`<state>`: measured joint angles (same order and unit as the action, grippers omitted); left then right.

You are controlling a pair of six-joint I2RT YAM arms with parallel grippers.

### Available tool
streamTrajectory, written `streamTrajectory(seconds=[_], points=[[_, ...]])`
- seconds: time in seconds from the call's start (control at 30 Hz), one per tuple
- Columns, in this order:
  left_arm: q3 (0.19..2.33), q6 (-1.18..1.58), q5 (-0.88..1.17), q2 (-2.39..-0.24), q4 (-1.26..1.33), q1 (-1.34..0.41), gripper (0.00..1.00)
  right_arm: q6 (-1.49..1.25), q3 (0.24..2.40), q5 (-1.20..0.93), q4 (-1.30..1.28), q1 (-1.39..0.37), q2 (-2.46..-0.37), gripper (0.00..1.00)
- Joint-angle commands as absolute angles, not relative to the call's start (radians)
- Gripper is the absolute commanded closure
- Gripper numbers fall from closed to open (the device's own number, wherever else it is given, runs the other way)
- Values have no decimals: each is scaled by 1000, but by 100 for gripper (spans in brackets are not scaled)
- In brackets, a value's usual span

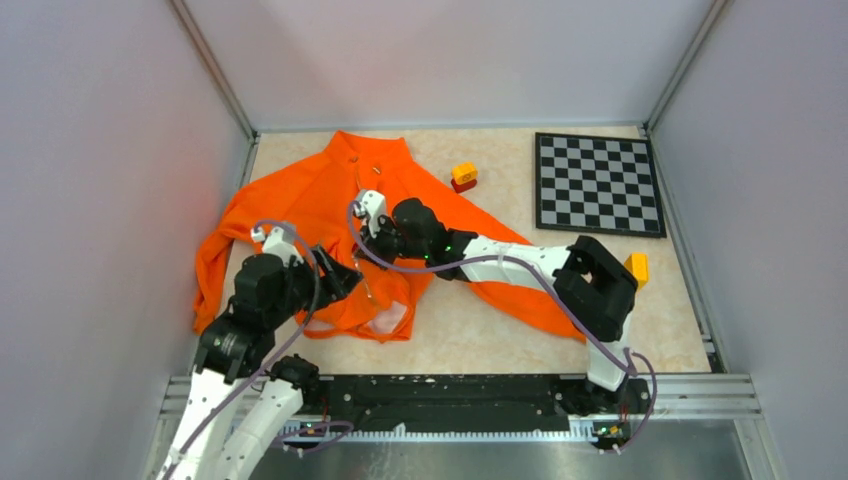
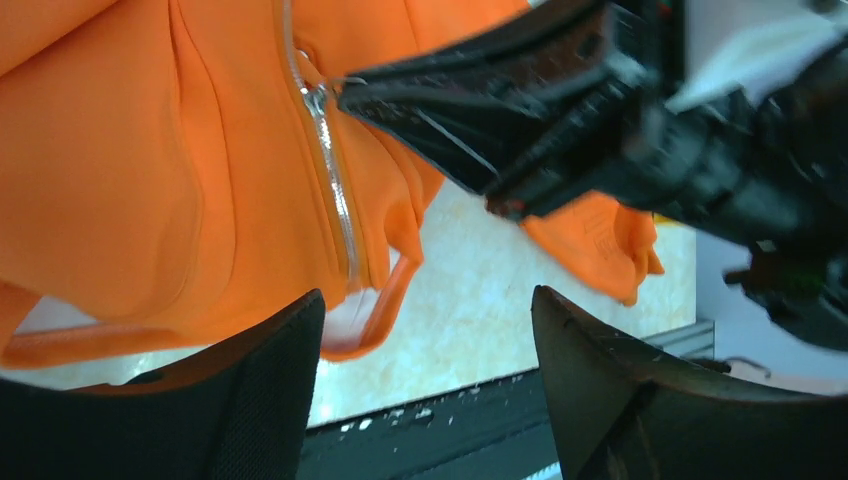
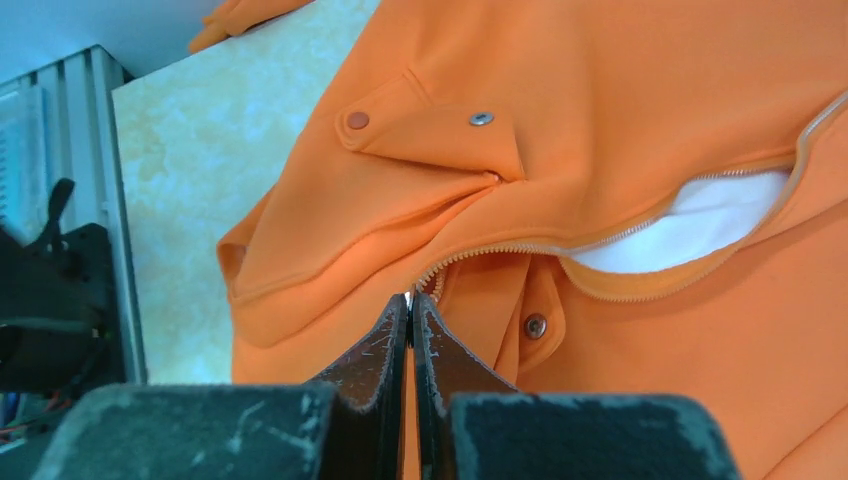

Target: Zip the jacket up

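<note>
The orange jacket [image 1: 310, 195] lies front up on the left of the table, collar at the back. My right gripper [image 1: 368, 240] is over its middle, shut on the small metal zipper pull [image 3: 410, 297]. Beyond the pull the zipper teeth [image 3: 520, 245] part and pale lining [image 3: 700, 215] shows. My left gripper [image 1: 350, 275] is open just above the jacket's hem, with its fingers [image 2: 250, 400] wide apart and holding nothing. The closed lower zipper [image 2: 335, 190] runs down to the hem in the left wrist view, with my right gripper [image 2: 480, 110] above it.
A chessboard [image 1: 598, 183] lies at the back right. An orange and red block [image 1: 463, 176] sits beside the jacket's shoulder. A yellow-orange block [image 1: 637, 266] is by my right arm's elbow. Grey walls enclose the table; a black rail [image 1: 450, 395] runs along the near edge.
</note>
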<state>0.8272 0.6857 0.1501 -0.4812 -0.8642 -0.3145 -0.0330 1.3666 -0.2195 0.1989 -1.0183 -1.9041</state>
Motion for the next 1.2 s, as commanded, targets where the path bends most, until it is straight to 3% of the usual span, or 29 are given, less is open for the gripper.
streamTrajectory(seconds=[0.0, 0.17, 0.3, 0.37, 0.47, 0.6, 0.83, 0.9, 1.17], points=[[736, 814, 106, -590, -640, -316, 23, -172, 1348, -231, 279, -1019, -1815, 100], [677, 727, 66, -667, -546, -315, 32, -196, 1364, -202, 255, -1020, -1802, 100], [636, 682, 48, -704, -445, -316, 22, -215, 1397, -235, 236, -1021, -1812, 100], [630, 663, 11, -735, -429, -316, 23, -217, 1403, -245, 236, -1022, -1815, 100], [645, 593, -38, -798, -421, -316, 35, -212, 1408, -245, 231, -1024, -1817, 100], [702, 524, -57, -897, -518, -315, 40, -200, 1434, -217, 199, -1023, -1821, 100], [912, 439, -51, -984, -898, -316, 88, -189, 1608, -223, -23, -984, -1878, 100], [969, 428, -52, -1002, -1016, -316, 97, -227, 1640, -269, -57, -951, -1896, 100], [964, 417, 51, -988, -1210, -316, 100, -242, 1837, -530, -207, -849, -2052, 100]])
